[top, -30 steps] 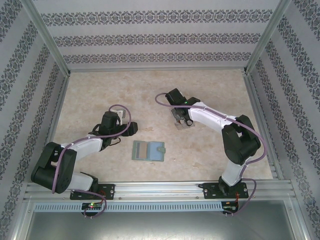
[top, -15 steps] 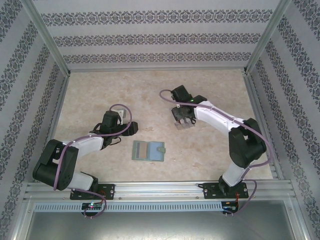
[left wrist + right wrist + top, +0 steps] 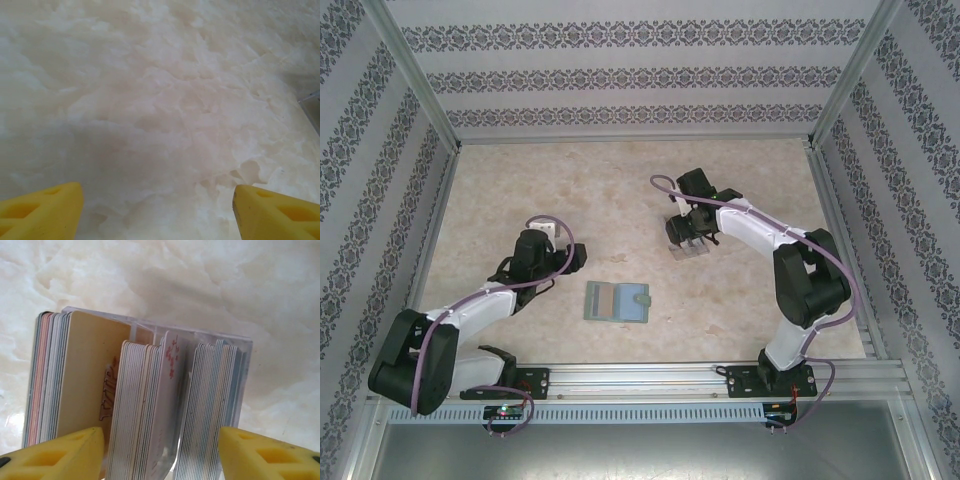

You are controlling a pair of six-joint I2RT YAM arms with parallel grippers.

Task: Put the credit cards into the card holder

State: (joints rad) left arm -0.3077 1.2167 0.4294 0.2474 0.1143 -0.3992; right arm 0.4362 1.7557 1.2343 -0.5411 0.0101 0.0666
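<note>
Widening over the last second, the right gripper (image 3: 161, 452) now stands with its jaws spread on either side of the middle stack of credit cards (image 3: 145, 405). It is not pinching anything that I can see. The cards stand on edge in a clear rack (image 3: 210, 336): a tan-faced stack on the left, a pale stack with red print in the middle and another pale stack on the right. In the top view the right arm's wrist has swung a little to the right and farther away, though the right gripper (image 3: 688, 235) stays above the rack (image 3: 694, 250).

The left gripper (image 3: 576, 258) has drawn back to the left, away from the card holder (image 3: 617, 302). Its jaws are spread over bare table (image 3: 160, 100).

The card holder lies open and flat, near the middle of the table's near edge and well apart from the rack. Tan and grey bands show inside it, and I cannot tell whether they are cards or pockets.

The shift looks like lining up for a pick from the rack. No card is gripped yet, so the carry to the card holder is not yet begun.
</note>
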